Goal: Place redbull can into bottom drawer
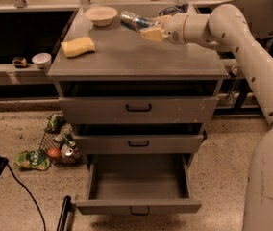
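Note:
The redbull can (132, 20) is blue and silver and lies tilted in my gripper (151, 29), lifted above the grey cabinet top (136, 57) near its back middle. The gripper is shut on the can, with its beige fingers (151, 33) around the can's right end. The arm reaches in from the right. The bottom drawer (139, 184) stands pulled open and empty at the foot of the cabinet, far below the gripper. The two upper drawers (137, 110) are closed.
A white bowl (101, 14) and a yellow sponge (78, 46) lie on the left of the cabinet top. A dark blue chip bag (173, 9) sits behind the gripper. A wire basket with litter (59, 141) stands on the floor at left.

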`<state>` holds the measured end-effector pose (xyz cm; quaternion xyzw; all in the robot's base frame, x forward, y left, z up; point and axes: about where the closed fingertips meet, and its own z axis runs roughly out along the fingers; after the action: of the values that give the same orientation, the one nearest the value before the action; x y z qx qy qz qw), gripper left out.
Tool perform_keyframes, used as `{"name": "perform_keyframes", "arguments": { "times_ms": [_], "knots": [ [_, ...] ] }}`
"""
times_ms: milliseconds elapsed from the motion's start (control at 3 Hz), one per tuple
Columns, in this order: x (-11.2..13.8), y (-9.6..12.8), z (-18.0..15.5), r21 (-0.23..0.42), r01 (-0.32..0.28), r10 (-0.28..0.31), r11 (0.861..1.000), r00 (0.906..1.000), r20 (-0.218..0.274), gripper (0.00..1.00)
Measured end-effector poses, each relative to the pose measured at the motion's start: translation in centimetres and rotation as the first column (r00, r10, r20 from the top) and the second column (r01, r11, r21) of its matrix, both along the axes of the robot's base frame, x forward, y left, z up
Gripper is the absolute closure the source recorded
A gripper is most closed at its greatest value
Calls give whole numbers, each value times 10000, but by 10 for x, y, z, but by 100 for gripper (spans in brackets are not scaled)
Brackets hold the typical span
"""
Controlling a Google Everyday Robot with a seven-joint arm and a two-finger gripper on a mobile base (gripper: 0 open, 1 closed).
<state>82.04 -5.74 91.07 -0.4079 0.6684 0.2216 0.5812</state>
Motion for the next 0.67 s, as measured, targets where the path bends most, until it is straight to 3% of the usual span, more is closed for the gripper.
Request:
{"name": "perform_keyframes", "arguments": {
  "times_ms": [333, 667],
  "knots": [
    [-3, 8, 0, -83, -386, 386, 9992, 9992, 52, 100],
    [-43, 32, 10, -544, -1831, 1845, 9816, 9826, 221, 100]
  ]
}}
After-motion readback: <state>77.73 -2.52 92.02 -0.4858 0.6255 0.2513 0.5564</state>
